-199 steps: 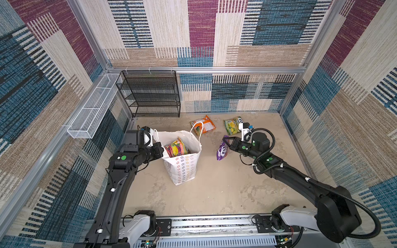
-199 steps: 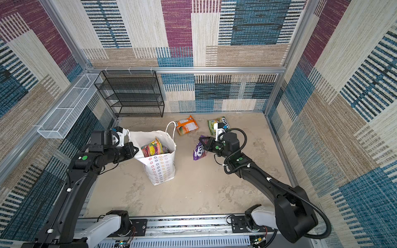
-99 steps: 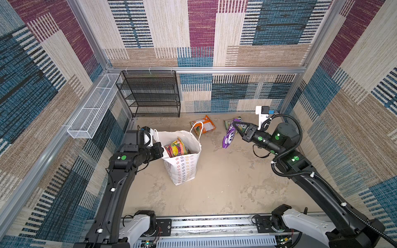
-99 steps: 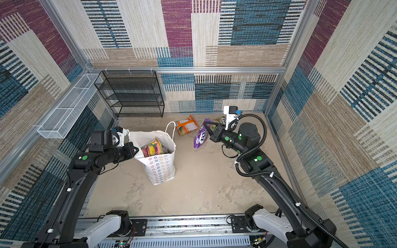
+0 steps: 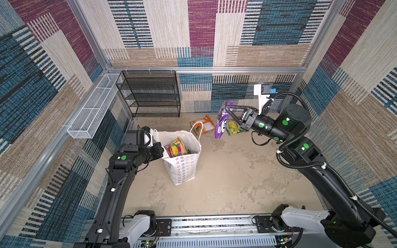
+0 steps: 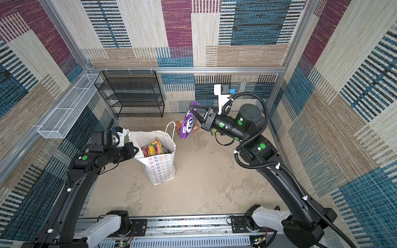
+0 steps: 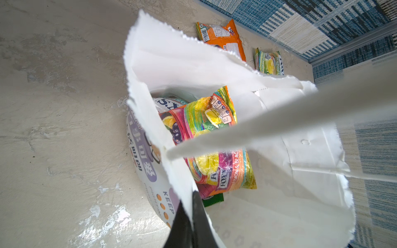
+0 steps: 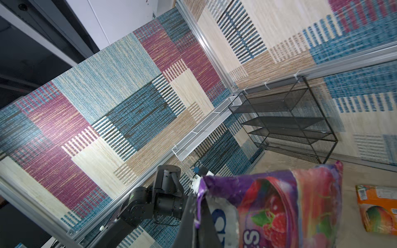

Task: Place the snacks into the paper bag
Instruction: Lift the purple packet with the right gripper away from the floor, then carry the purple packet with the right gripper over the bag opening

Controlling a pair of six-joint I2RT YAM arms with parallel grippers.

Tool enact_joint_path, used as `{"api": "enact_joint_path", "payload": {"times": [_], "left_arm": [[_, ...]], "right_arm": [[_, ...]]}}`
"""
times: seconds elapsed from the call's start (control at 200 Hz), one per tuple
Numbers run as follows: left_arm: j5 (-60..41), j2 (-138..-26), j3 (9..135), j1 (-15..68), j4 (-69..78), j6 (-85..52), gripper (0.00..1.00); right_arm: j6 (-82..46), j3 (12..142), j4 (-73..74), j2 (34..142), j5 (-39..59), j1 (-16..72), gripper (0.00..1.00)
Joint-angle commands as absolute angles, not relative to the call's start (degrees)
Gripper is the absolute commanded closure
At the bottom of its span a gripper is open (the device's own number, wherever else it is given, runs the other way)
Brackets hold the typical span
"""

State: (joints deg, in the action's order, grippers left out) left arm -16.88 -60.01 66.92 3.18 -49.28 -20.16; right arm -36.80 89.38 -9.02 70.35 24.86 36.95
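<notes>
Right jaws clenched on the top edge of the purple packet (image 5: 222, 122). It hangs free in the air near the back wall, over the orange packet (image 5: 205, 126) and green packet (image 5: 233, 127), both flat on the tabletop (image 5: 225, 182). Well apart from the bag (image 5: 182, 169).

Left jaws clenched on the bag's near rim, holding the mouth open. Bag is upright, mid-left on the tabletop.

Risks as I see them:
- Pinch is only on the edge of slick film, so a fast swing could slip it out.
- Packet hangs long, so its low end could catch the rim or the raised handle (image 5: 202, 128) and tip or drag the bag.
- Multicolour packet (image 7: 204, 133) already stands high inside, so the new one may perch on it rather than drop.
- Thin paper in the left pinch could tear if the bag gets shoved.

Looks: the purple packet is glossy with a berry print and white lettering, crumpled at the pinch and a bit tilted. The bag is white with flower rows and a zigzag-cut rim.
</notes>
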Motion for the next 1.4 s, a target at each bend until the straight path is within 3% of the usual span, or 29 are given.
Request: {"api": "enact_joint_path", "payload": {"times": [0.0,0.476,1.397], "left_arm": [[-17.47,-59.83,66.88,3.23,-46.85,-18.74,0.99],[-18.02,-59.87,66.88,3.16,-46.82,-18.80,0.99],[-17.75,-59.28,66.93,3.14,-46.91,-18.72,0.99]], "right_arm": [[-34.31,94.35,-9.19,74.16,23.82,39.97,1.00],[-29.10,113.87,-18.81,92.37,24.45,50.38,1.00],[-23.27,125.55,-35.55,110.47,27.58,51.15,1.00]]}}
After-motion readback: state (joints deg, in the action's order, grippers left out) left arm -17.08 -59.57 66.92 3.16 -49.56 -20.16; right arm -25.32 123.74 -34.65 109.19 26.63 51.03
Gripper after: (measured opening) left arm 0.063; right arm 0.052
